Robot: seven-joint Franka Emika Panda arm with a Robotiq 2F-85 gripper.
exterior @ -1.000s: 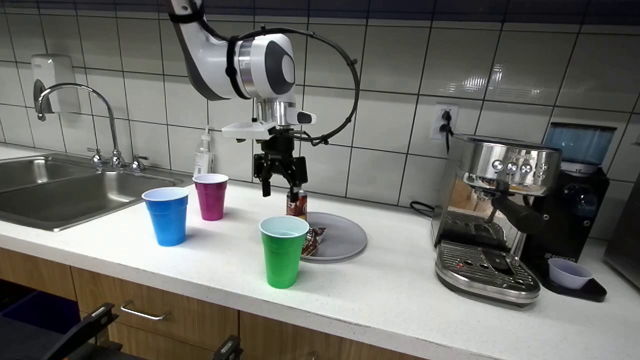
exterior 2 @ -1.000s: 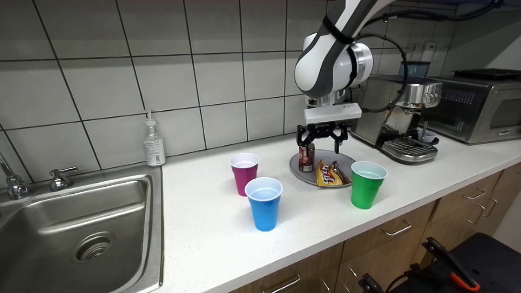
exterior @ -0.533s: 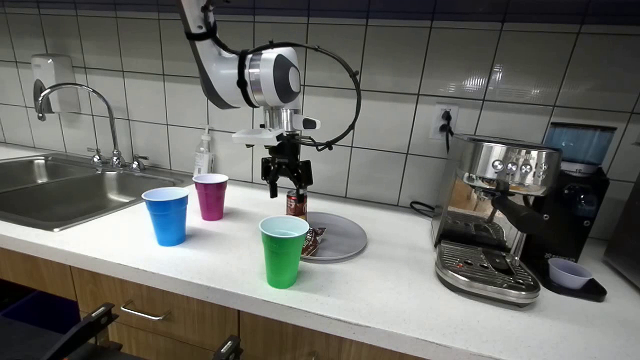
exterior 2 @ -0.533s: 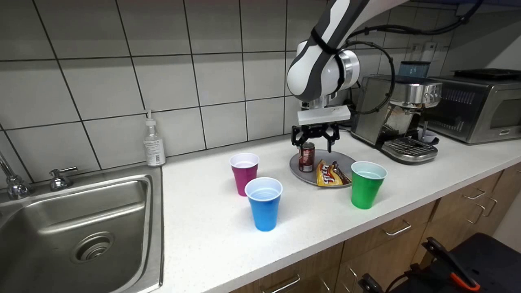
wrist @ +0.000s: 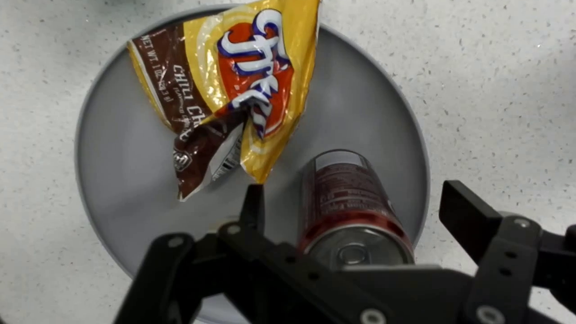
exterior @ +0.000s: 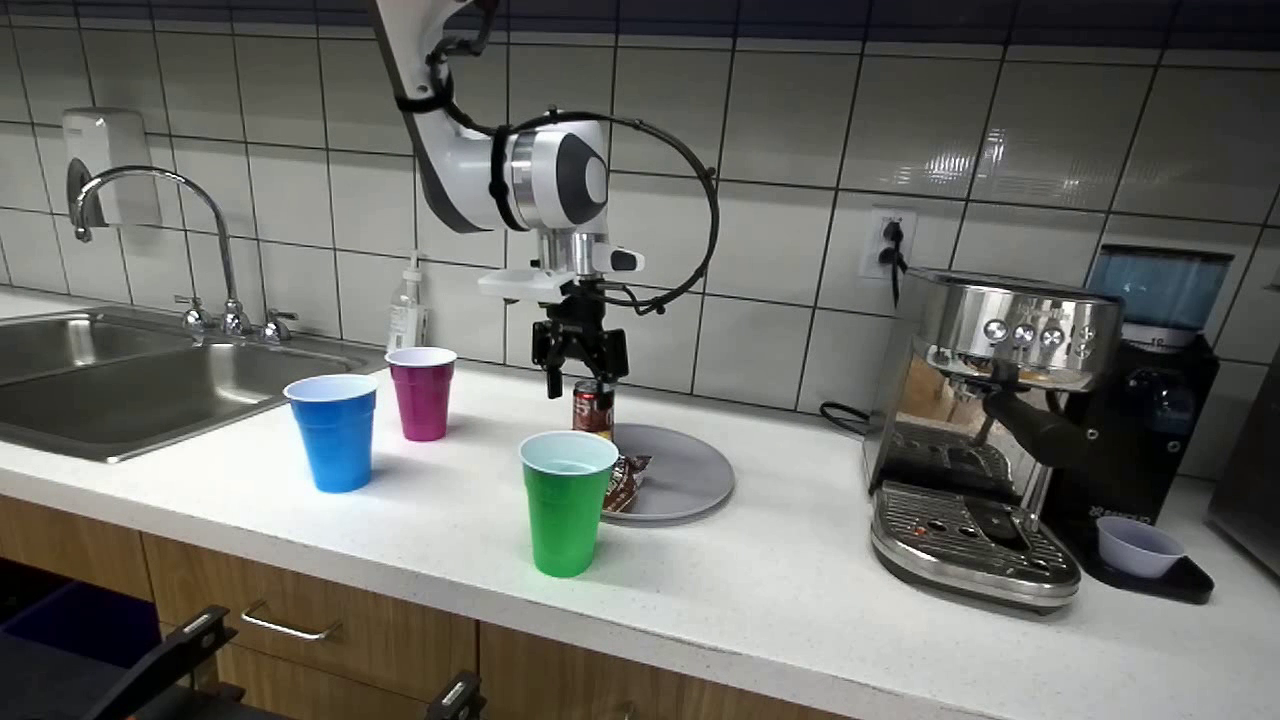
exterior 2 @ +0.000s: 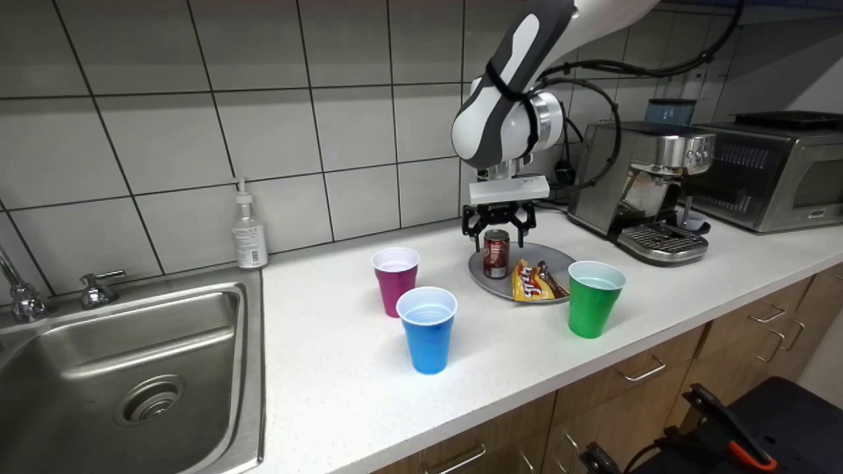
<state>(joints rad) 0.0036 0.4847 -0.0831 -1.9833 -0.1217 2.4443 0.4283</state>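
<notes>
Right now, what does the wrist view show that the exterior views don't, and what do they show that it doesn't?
Only the wrist view makes out the pull tab on top of the can, and the barcode on the snack bag.

Only the exterior views show the blue cup, purple cup, green cup, sink, soap bottle and coffee machine.

All share the can and snack bag on the gray plate, and the open gripper.
</notes>
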